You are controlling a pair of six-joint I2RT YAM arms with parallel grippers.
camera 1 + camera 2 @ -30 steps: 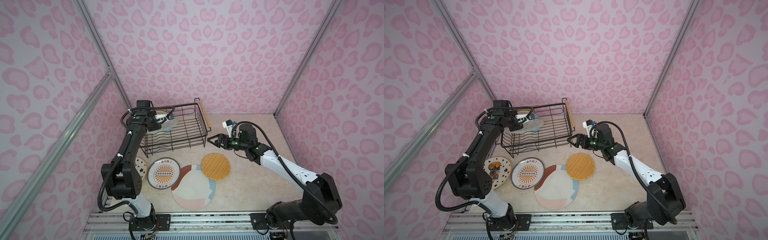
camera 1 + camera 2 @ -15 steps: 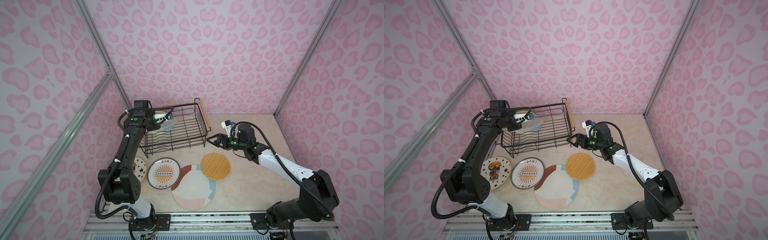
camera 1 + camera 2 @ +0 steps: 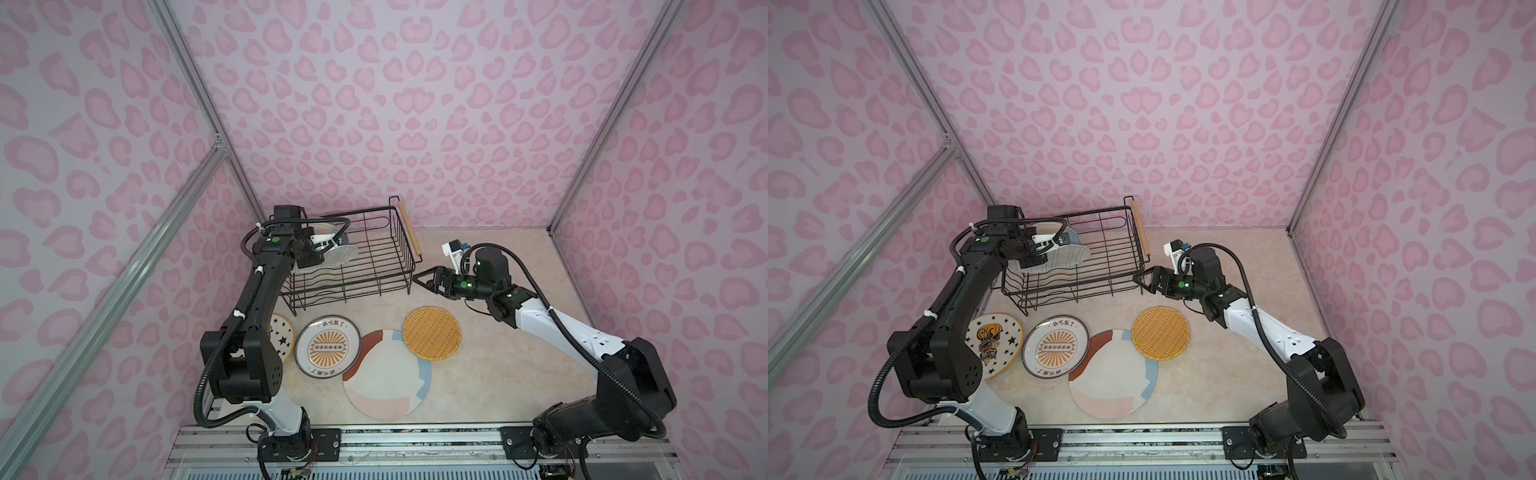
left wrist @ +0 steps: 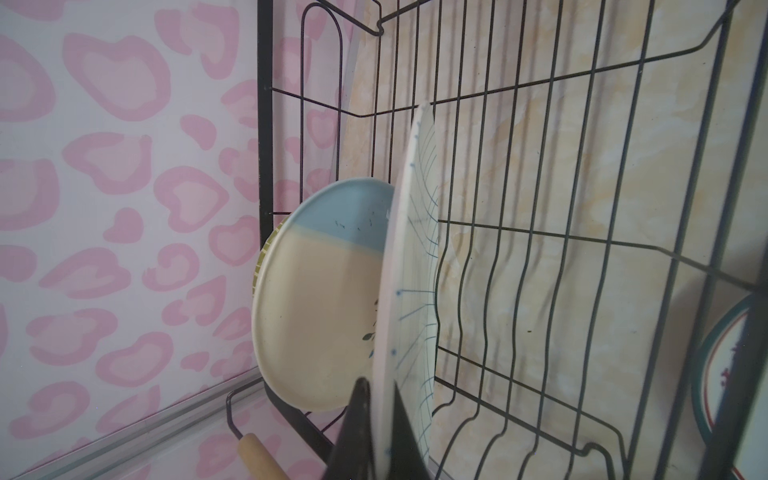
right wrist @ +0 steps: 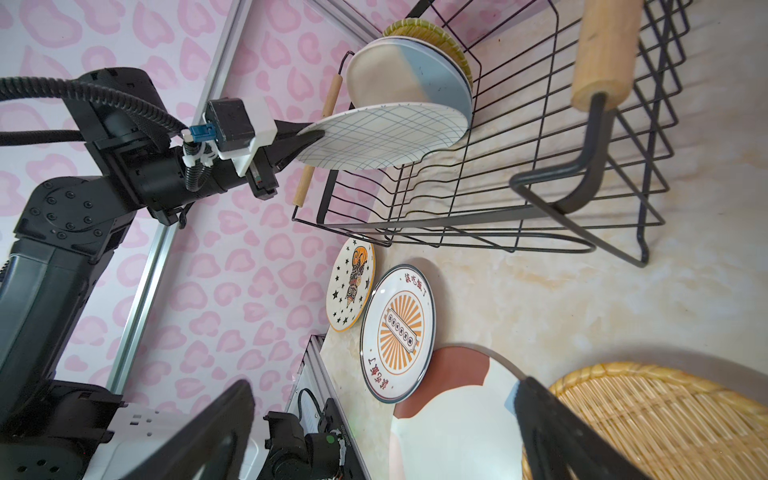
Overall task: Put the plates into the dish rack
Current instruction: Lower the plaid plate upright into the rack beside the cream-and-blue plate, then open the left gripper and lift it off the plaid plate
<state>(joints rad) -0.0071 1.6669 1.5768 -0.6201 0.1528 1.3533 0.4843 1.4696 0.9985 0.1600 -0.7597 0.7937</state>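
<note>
Our left gripper (image 4: 380, 409) pinches the grid plate (image 5: 386, 137) by its rim, tilted and partly inside the rack (image 3: 409, 237); our right gripper (image 3: 422, 281) gapes empty.
Released off a slot, we risk it sliding into the blue plate (image 4: 316, 299) and green plate (image 5: 415, 30) just beyond those fingers. We count one rack and seven plates: one held, two racked, four flat near the right fingers: stars (image 3: 994, 338), sunburst (image 3: 1055, 347), pastel (image 3: 1113, 382), orange (image 3: 1160, 332).

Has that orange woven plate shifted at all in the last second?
No. The orange woven plate still overlaps the pastel plate, at the same gap from the dish rack.

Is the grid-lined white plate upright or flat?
Tilted on edge: plate inside black wire rack, left gripper pinching its rim.
</note>
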